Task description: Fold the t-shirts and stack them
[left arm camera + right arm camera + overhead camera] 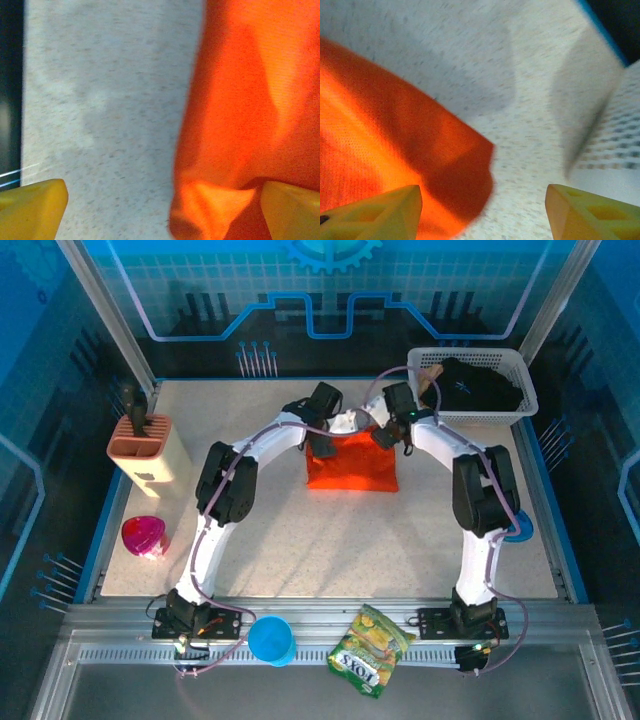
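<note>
Left gripper (pixel 161 214): jaws wide, orange t-shirt (pixel 235 115) edge between them, ungripped.
Right gripper (pixel 485 216): jaws wide over shirt corner.
Black t-shirt (pixel 485 390): in white basket (pixel 480 416).

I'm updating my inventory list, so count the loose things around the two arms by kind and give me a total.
T-shirts: 2, orange t-shirt and black t-shirt
White basket: 1
Peach utensil holder: 1
Blue cup: 1
Pink container: 1
Snack bag: 1
Partly hidden blue object: 1
Small tan item in the basket, unclear: 1
Total: 9
</note>
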Robot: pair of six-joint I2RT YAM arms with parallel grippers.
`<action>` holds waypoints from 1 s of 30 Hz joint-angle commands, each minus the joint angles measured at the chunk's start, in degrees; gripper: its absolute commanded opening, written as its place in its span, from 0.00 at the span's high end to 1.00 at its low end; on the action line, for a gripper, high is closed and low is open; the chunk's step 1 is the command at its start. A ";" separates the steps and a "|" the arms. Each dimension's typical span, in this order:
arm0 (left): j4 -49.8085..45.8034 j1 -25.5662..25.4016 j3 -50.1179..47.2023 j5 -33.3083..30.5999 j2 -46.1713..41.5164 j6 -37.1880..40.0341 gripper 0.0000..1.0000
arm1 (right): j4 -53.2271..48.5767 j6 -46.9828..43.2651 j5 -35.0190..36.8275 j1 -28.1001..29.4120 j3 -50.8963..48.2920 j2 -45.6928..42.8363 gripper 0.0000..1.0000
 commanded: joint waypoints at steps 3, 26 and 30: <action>11.28 3.21 -7.87 -0.90 -18.19 -14.39 0.01 | 4.10 6.63 0.67 -1.11 -3.86 -17.13 0.30; -11.43 4.33 -32.27 24.08 -41.61 -77.69 0.00 | -22.13 44.41 -18.48 -1.37 -11.82 -18.44 0.26; -10.48 2.16 -31.31 20.66 -33.74 -77.93 0.01 | -18.30 45.65 -18.09 -1.46 -11.16 -12.28 0.29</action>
